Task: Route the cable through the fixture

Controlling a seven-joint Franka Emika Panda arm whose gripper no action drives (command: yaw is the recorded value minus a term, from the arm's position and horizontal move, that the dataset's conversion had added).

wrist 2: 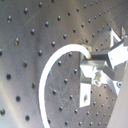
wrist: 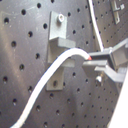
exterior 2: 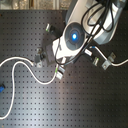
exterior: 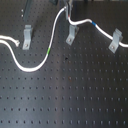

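A white cable [exterior: 37, 61] snakes across a black perforated board [exterior: 70, 100] in the first exterior view, passing 3 grey clips: one at the first exterior view's left [exterior: 26, 35], a middle fixture [exterior: 72, 34] and one at the first exterior view's right [exterior: 116, 40]. The arm is almost wholly cut off there; only the grey gripper fingers show at the top edge, where the cable rises into them above the middle fixture. A short green band [exterior: 48, 51] marks the cable between the left and middle clips, a blue band [exterior: 94, 23] between the middle and right ones. The frayed end [exterior: 19, 44] lies just beside the left clip.

In the second exterior view the robot's body [exterior 2: 75, 35] hides the middle of the board, and the gripper itself cannot be made out beneath it.

In the first wrist view the gripper [wrist: 92, 61] is clamped on the cable, its fingers [wrist: 107, 52] pinching the cord just beside a clip [wrist: 57, 47] bolted to the board. Whether the cord sits in the clip's slot cannot be told. The second wrist view is blurred; the cable arcs away from the fingers [wrist 2: 97, 60].

The board's lower half in the first exterior view lies bare.
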